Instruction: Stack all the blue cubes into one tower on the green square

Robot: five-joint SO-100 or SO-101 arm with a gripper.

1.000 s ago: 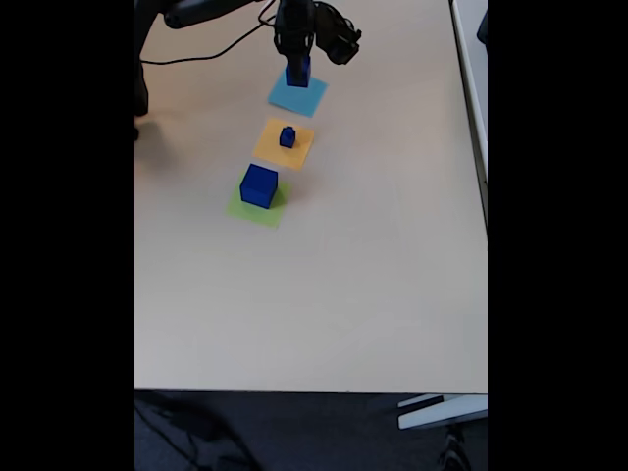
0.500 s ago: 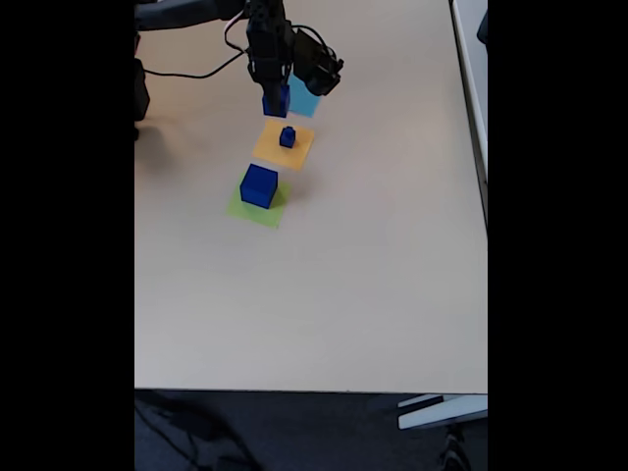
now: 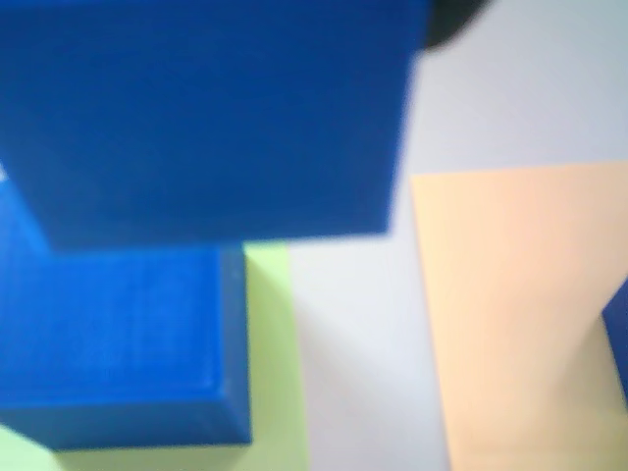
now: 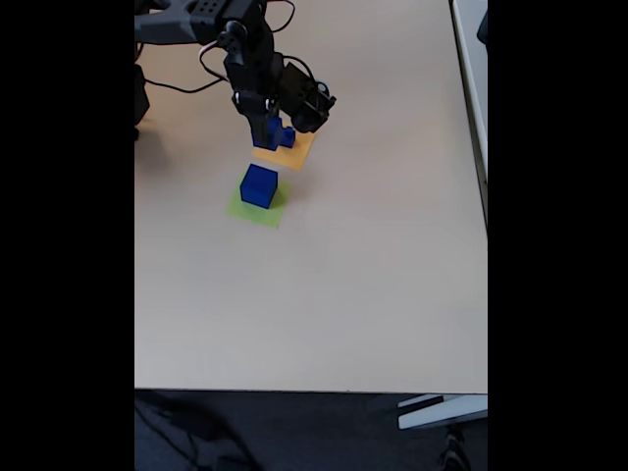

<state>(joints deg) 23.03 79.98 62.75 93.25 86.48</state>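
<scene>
In the fixed view my gripper (image 4: 266,135) is shut on the medium blue cube (image 4: 263,137) and holds it in the air, just beyond the large blue cube (image 4: 259,185). That large cube stands on the green square (image 4: 253,210). The small blue cube (image 4: 287,135) rests on the orange-yellow square (image 4: 297,152), right beside the held cube. In the wrist view the held cube (image 3: 206,118) covers the top left. Below it lie the large cube (image 3: 118,343) and a strip of the green square (image 3: 273,334). The small cube (image 3: 618,334) peeks in at the right edge.
The orange-yellow square (image 3: 520,314) lies to the right of the green one in the wrist view. The arm (image 4: 211,20) and its cable (image 4: 186,86) reach in from the top left of the pale table (image 4: 373,294), whose front edge is near the bottom.
The gripper has carried the medium cube off the light blue square, down the picture past the orange-yellow square, toward the large cube on the green square. The other two cubes have not moved.
</scene>
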